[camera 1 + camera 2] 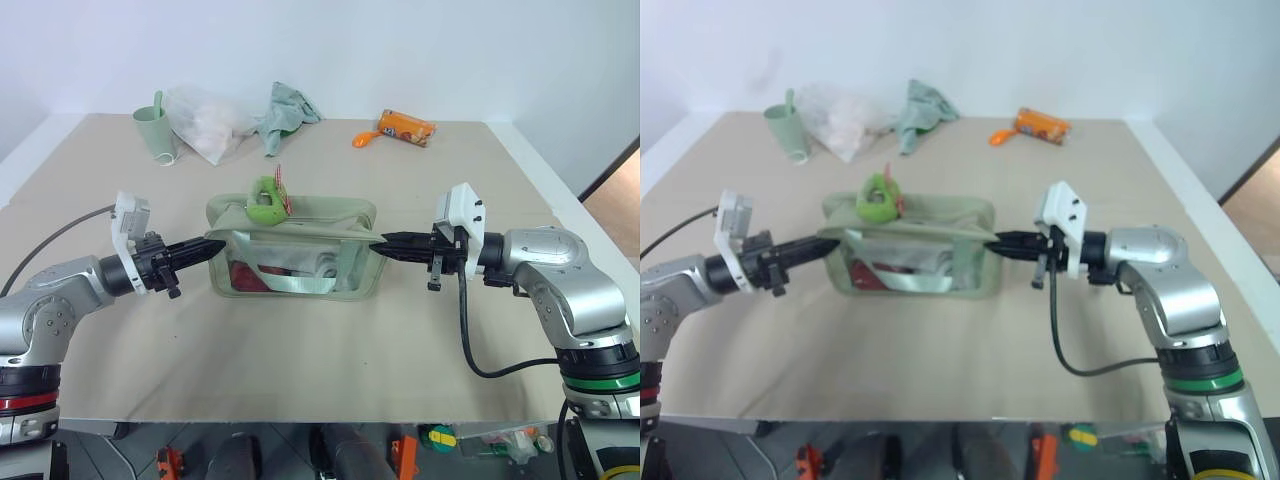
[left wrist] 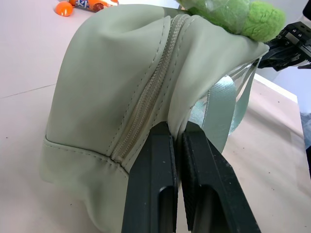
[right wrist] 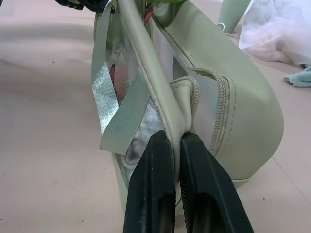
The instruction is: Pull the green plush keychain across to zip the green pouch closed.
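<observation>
The green pouch (image 1: 291,250) stands at the middle of the beige surface (image 1: 320,350), clear window toward the camera, red and white contents visible behind it and a pale strap (image 1: 290,283) draped across the front. The green plush keychain (image 1: 266,203) rests on the pouch's top edge, toward the robot's left end. The left hand (image 1: 212,246) is clenched on the fabric at the pouch's left end beside the zipper (image 2: 146,97). The right hand (image 1: 382,245) pinches a fold of fabric at the opposite end, its fingers (image 3: 150,184) nearly together. Along the far edge lie a pale green cup (image 1: 155,130), a white plastic bag (image 1: 205,120), a teal cloth (image 1: 285,112), and an orange packet (image 1: 405,127) whose printing cannot be read.
</observation>
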`<state>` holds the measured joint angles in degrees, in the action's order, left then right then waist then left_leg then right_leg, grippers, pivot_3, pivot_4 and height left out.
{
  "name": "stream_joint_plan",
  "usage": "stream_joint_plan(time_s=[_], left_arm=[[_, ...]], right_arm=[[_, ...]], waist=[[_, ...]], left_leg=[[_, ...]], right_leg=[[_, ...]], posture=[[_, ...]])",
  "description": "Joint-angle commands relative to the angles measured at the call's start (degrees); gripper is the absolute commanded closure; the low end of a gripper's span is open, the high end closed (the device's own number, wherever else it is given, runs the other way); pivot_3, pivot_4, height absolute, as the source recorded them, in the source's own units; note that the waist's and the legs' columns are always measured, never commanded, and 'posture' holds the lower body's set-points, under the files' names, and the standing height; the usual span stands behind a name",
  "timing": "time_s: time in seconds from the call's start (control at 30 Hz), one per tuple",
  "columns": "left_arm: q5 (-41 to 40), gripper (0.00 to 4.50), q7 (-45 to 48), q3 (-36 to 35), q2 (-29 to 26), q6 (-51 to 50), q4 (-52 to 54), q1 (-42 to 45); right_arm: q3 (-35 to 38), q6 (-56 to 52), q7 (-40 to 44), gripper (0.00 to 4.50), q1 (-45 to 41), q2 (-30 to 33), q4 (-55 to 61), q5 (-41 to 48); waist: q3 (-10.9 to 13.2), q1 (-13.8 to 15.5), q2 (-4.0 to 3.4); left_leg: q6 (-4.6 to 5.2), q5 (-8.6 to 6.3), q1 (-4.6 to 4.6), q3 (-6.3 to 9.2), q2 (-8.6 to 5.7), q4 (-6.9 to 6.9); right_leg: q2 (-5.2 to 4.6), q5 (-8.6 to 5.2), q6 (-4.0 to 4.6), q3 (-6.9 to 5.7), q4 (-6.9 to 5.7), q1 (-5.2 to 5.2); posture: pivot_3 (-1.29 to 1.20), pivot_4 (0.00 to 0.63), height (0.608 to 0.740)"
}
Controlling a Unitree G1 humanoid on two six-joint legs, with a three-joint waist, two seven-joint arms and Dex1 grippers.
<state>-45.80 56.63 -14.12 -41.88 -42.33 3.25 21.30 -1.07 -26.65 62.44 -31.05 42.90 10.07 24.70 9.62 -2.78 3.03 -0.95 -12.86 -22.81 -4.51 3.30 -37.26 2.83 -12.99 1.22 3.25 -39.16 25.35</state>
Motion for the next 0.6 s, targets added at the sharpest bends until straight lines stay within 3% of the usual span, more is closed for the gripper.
stream_joint_plan(time_s=[0.03, 0.3, 0.43, 0.6], left_arm=[[1.34, 4.50, -0.89, -0.76, -0.01, 2.31, 2.28, 0.39], [1.28, 4.50, -0.16, -0.29, 0.22, 2.08, 4.21, 0.13], [1.54, 4.50, 0.31, 0.42, 0.40, 2.13, 4.38, 0.17], [1.92, 4.50, 0.71, 1.50, 0.65, 1.98, 4.31, 0.43]], right_arm=[[1.91, -3.07, 0.10, 3.15, -0.58, 0.03, 1.33, 3.39], [8.17, -8.70, 1.35, 0.30, 0.72, 2.52, 3.54, 11.06], [12.18, -10.61, -1.15, 0.30, -5.41, 0.38, 5.41, 18.25], [5.04, -7.65, -5.39, 0.30, -12.64, -4.29, 6.70, 13.03]], waist=[[0.00, 0.02, 0.00], [0.01, 0.17, -0.01], [0.04, -0.03, -0.06], [0.04, 0.06, -0.06]], left_leg=[[0.00, 0.00, 0.00, 0.00, 0.00, 0.00], [0.01, -0.01, -0.09, 0.04, -0.11, 0.00], [0.04, -0.02, -0.13, 0.03, -0.13, -0.01], [0.04, 0.00, -0.09, 0.13, -0.07, -0.03]], right_leg=[[0.00, 0.00, 0.00, 0.00, 0.00, 0.00], [-0.09, -0.01, -0.02, 0.00, 0.03, 0.01], [-0.10, -0.02, -0.03, 0.02, 0.06, 0.03], [-0.04, 0.03, -0.10, -0.08, 0.06, -0.01]], posture=[[0.00, 0.150, 0.740], [0.00, 0.150, 0.740], [0.00, 0.150, 0.740], [0.00, 0.150, 0.740]])
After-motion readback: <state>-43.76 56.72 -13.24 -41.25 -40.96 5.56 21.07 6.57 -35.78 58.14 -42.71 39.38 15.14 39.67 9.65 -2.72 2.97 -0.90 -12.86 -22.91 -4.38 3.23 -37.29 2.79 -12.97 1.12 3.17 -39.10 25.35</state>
